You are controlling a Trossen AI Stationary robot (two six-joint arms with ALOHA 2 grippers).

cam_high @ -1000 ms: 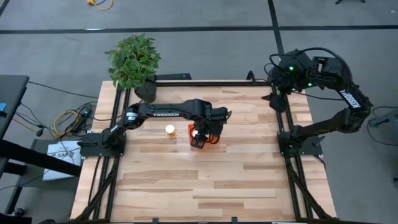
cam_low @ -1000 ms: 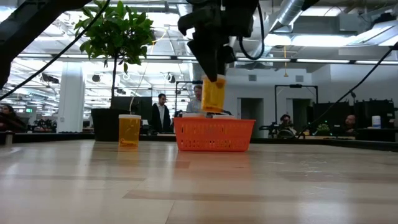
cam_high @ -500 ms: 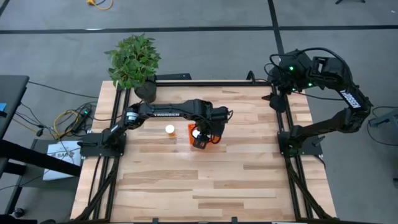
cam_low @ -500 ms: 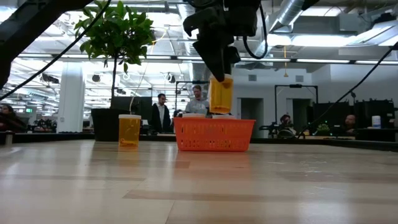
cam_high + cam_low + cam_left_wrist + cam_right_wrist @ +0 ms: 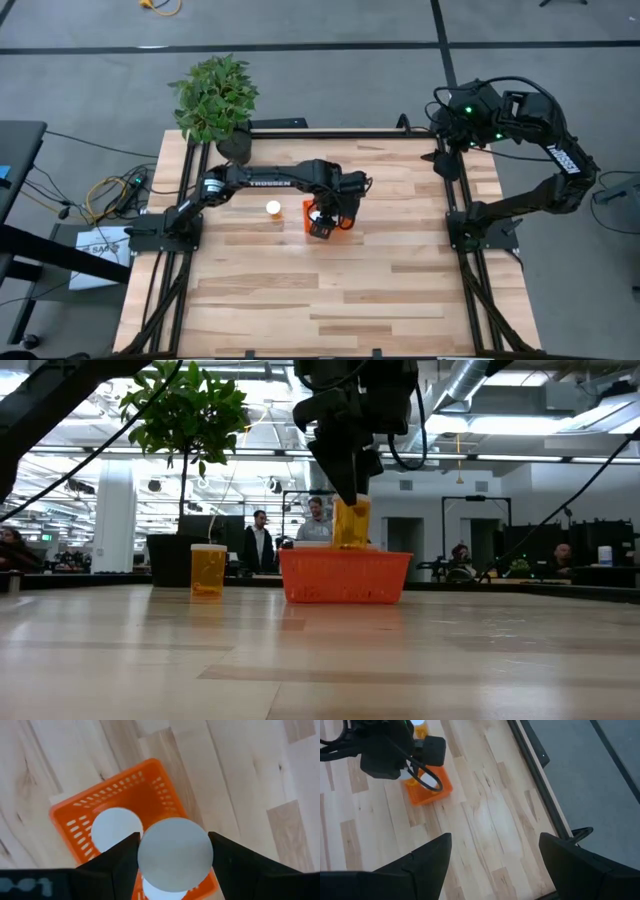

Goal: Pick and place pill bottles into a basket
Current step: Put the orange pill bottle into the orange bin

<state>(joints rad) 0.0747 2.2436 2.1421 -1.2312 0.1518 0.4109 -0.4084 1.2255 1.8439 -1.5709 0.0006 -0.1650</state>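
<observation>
The left gripper [image 5: 319,226] hangs over the orange basket [image 5: 344,224] near the middle of the table [image 5: 400,290], its fingers [image 5: 117,865] closed on the white cap of a pill bottle [image 5: 350,522] — the bottle's orange body dips behind the basket's near wall in the low view, so it sits partly inside but remains in the grip. Seen from the left wrist, the held cap fills the gap between the fingers, and the white cap of another bottle [image 5: 116,826] already lies inside the basket, with a sliver of a third white cap below. One more pill bottle [image 5: 273,208] stands upright on the table just beside the basket, on the side toward the potted plant [image 5: 215,98]. The left arm's forearm carries the white lettering "TROSSEN" (legible only in the high view). The right gripper [image 5: 492,857] waits at the table's far right corner, well apart from the basket, its fingers spread wide and empty.
</observation>
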